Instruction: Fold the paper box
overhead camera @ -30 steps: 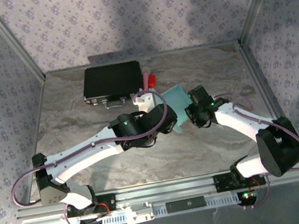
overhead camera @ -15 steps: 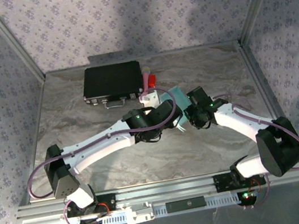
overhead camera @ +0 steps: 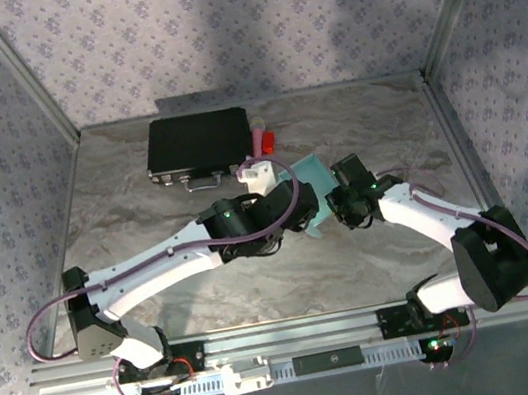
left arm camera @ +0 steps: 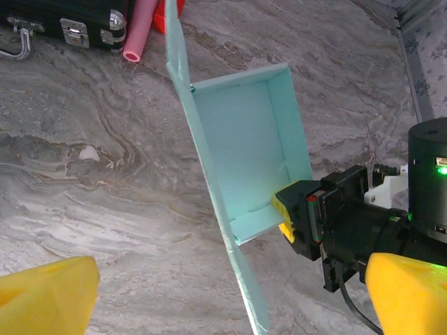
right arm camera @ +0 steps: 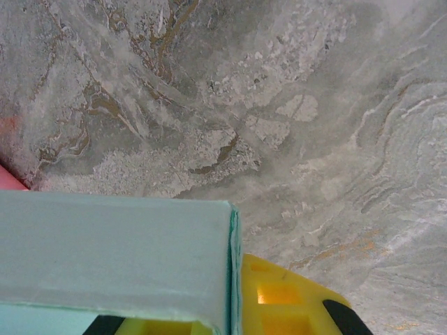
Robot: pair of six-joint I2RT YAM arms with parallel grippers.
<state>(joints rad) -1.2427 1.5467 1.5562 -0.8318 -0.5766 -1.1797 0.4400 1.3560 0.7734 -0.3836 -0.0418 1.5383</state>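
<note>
box location: paper box [left arm camera: 244,139] is mid-table, just right of centre, between the two wrists, open side facing the left wrist camera; can't tell if it rests on the table [overhead camera: 146,217] or is held just off it
right gripper: right gripper [left arm camera: 288,211] is pressed together on a short end wall of the box, yellow pads pinching the thin card
left gripper: left gripper [left arm camera: 223,303] is spread wide, yellow fingertips [left arm camera: 49,293] far out to each side and touching nothing; the long flap [left arm camera: 250,300] runs through the gap between them
done so far: tray part looks formed, with side walls standing and at least one corner squared up
left to do: long flap sticks out past both ends of the tray and is not yet folded over; my guess is only closing and tucking it remains, so past halfway
clutter: black case [overhead camera: 197,143] at the back of the table, pink tube [left arm camera: 136,35] and a red piece [overhead camera: 269,140] beside it, all apart from the box
writing: none readable; box is plain pale blue, case shows only metal latches, no brand or label I can make out
</note>
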